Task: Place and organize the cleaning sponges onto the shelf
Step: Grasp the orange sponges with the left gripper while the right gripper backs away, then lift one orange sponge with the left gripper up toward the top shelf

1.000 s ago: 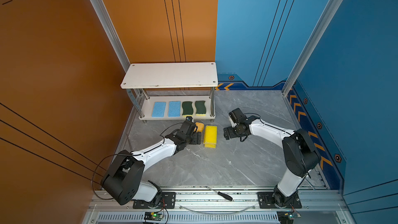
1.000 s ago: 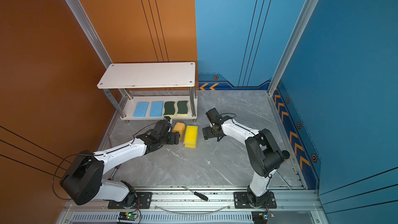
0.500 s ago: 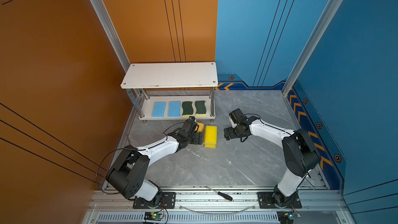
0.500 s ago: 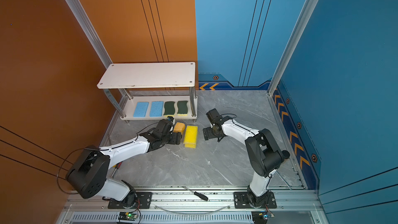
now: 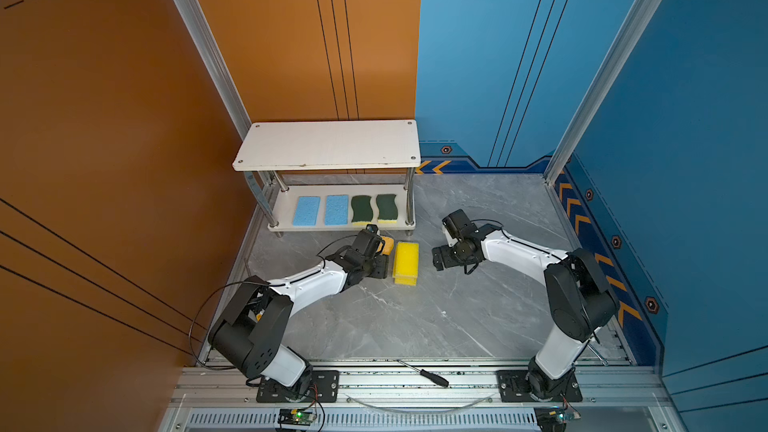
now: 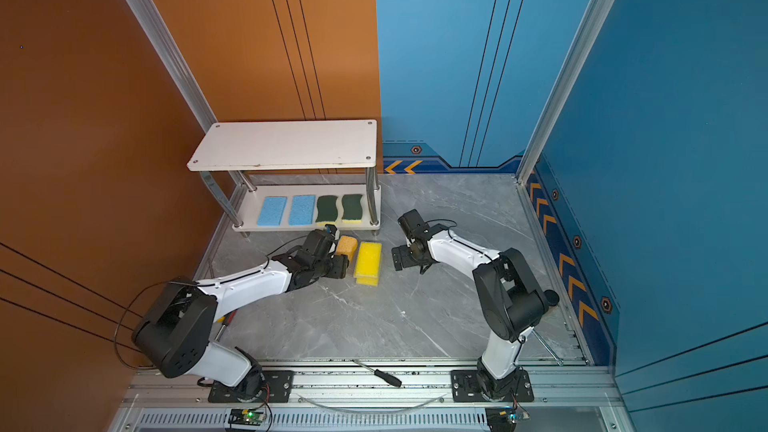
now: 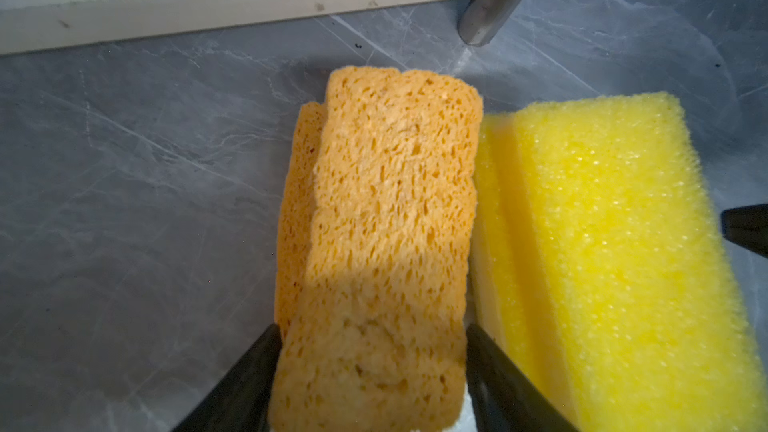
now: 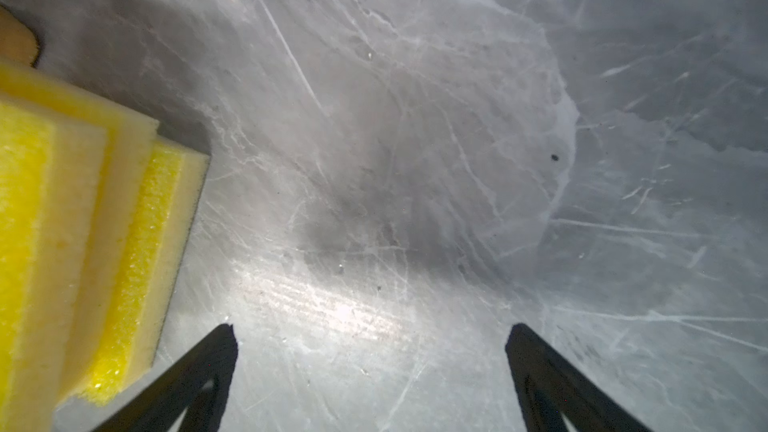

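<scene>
**Near:** a screwdriver (image 5: 432, 378) lies on the front rail (image 5: 374, 381).

**Middle:** on the grey marbled floor (image 5: 415, 317), the right gripper (image 8: 372, 328) hangs with jaws spread wide, grasping nothing. It is just beside the yellow sponges (image 5: 406, 261), bright coarse-faced rectangles on paler foam, stacked with stepped edges. Against that stack lie two orange sponges (image 7: 390, 201), thick, porous and round-cornered, one on the other and slightly offset. The left gripper (image 7: 372, 328) is closing on the upper one, its fingers (image 7: 249, 380) beside both long sides.

**Far:** the shelf (image 5: 328, 145). Its lower white board carries one flat row of two light blue sponges (image 5: 306, 210), then two wavy green sponges (image 5: 361, 209) backed in yellow.
</scene>
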Robot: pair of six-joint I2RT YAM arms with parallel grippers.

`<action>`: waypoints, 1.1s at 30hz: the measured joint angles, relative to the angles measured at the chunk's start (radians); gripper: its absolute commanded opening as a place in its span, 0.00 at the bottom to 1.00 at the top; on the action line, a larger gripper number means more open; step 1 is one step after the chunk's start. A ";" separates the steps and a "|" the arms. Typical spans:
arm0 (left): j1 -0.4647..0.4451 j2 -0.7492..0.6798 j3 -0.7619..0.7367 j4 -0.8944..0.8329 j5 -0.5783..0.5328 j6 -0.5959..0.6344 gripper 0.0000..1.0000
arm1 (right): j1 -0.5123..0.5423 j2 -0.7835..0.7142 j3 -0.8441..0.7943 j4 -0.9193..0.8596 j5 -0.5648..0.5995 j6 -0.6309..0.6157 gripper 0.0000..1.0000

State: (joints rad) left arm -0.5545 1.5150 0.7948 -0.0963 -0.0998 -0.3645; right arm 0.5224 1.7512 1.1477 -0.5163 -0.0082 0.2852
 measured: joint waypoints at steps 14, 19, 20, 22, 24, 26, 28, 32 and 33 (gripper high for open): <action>0.000 -0.045 0.000 -0.013 0.000 -0.002 0.58 | 0.000 0.000 -0.002 0.000 0.000 0.000 1.00; -0.001 -0.072 0.001 -0.043 0.000 -0.002 0.57 | 0.000 0.000 -0.002 0.000 0.000 0.000 1.00; -0.003 -0.080 0.004 -0.055 0.000 -0.002 0.57 | 0.000 0.000 -0.002 0.000 0.000 0.000 1.00; -0.003 -0.095 0.010 -0.076 0.000 -0.002 0.57 | -0.001 0.000 -0.002 0.000 0.000 0.000 1.00; -0.006 -0.112 0.021 -0.100 0.000 -0.002 0.57 | -0.004 0.000 -0.002 0.000 -0.001 0.000 1.00; -0.014 -0.132 0.037 -0.129 -0.001 -0.002 0.56 | -0.008 -0.001 -0.002 0.000 -0.010 0.000 1.00; -0.021 -0.156 0.056 -0.158 -0.004 -0.002 0.56 | -0.013 -0.005 -0.002 0.000 -0.019 0.000 1.00; -0.036 -0.210 0.108 -0.213 -0.011 0.002 0.56 | -0.027 -0.032 -0.002 0.000 -0.045 0.000 1.00; -0.039 -0.225 0.118 -0.224 -0.013 0.003 0.56 | -0.030 -0.039 -0.002 0.001 -0.051 0.000 1.00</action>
State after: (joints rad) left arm -0.5934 1.2896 0.9127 -0.3199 -0.1123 -0.3618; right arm 0.4923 1.7119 1.1458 -0.5156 -0.0597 0.2852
